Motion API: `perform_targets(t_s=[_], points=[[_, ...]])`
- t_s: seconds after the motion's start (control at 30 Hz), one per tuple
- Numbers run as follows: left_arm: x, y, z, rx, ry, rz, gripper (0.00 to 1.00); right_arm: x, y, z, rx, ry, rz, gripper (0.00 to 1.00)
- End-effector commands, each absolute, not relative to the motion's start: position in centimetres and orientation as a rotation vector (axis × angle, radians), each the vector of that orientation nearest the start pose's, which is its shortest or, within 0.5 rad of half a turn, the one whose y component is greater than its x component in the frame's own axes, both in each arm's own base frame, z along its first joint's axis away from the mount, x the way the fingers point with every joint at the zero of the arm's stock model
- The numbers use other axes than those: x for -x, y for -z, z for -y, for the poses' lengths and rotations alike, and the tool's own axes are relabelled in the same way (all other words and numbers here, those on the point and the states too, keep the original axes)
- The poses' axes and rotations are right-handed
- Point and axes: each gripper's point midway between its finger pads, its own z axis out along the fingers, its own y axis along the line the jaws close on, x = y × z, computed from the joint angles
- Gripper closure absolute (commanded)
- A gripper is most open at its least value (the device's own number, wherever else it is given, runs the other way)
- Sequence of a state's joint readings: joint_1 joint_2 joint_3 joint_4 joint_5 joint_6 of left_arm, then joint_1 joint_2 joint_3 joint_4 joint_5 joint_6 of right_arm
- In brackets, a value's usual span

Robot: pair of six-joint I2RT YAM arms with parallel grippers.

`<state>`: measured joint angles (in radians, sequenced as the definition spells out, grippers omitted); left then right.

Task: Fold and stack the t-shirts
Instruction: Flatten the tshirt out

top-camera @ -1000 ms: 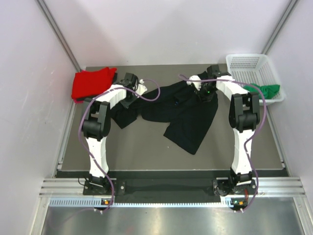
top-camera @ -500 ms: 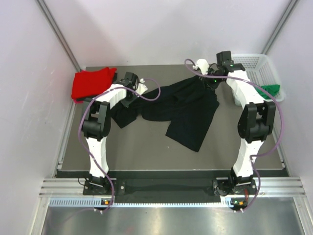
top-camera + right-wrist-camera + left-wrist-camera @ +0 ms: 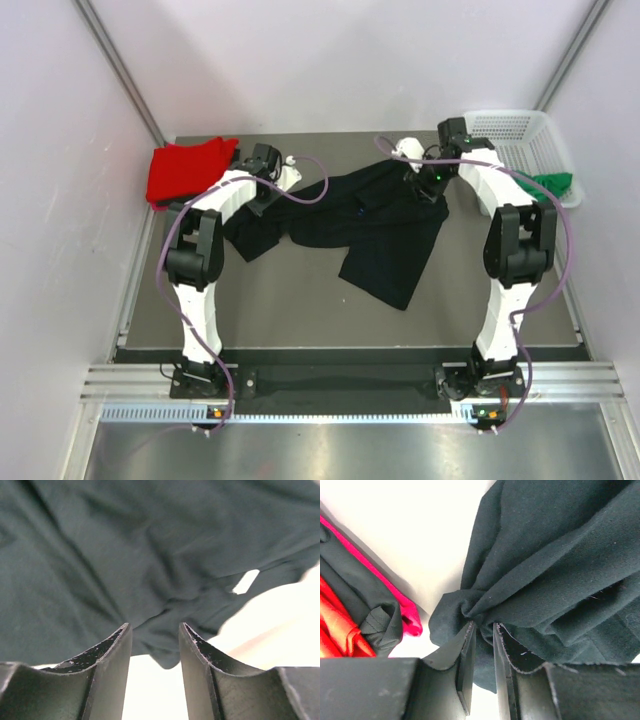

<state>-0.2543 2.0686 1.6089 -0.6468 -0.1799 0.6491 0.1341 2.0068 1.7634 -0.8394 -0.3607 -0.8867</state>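
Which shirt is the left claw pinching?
The black t-shirt, spread across the middle. The left claw grips its bunched edge; the red shirt lies aside in the corner.

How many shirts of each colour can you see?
black t-shirt: 2
red t-shirt: 1
pink t-shirt: 1 (only an edge shows, in the left wrist view)
green t-shirt: 1
Total: 5 shirts

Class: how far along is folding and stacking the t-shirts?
Done: the red cloth t-shirt looks folded at the far left corner. In hand: the left gripper pinches the crumpled black cloth t-shirt; the right gripper is open over it. Remaining: the green cloth t-shirt at the white mesh basket.
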Motion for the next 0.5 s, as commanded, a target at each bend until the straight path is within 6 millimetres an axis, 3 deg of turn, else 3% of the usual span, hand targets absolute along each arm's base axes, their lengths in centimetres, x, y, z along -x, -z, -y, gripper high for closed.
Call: perform_targets(t_s=[0.0,0.47], points=[[-47.8,-9.4,7.0,-1.072,-0.35,-2.38,0.74,-45.6,-10.2,-8.5,1.416,-0.225,-2.204,0.57],[-47.2,-7.8,7.2,-1.105,-0.361,-2.419,0.74,-47.5,-5.8,-9.2,1.33,-0.366,-2.346,0.55]])
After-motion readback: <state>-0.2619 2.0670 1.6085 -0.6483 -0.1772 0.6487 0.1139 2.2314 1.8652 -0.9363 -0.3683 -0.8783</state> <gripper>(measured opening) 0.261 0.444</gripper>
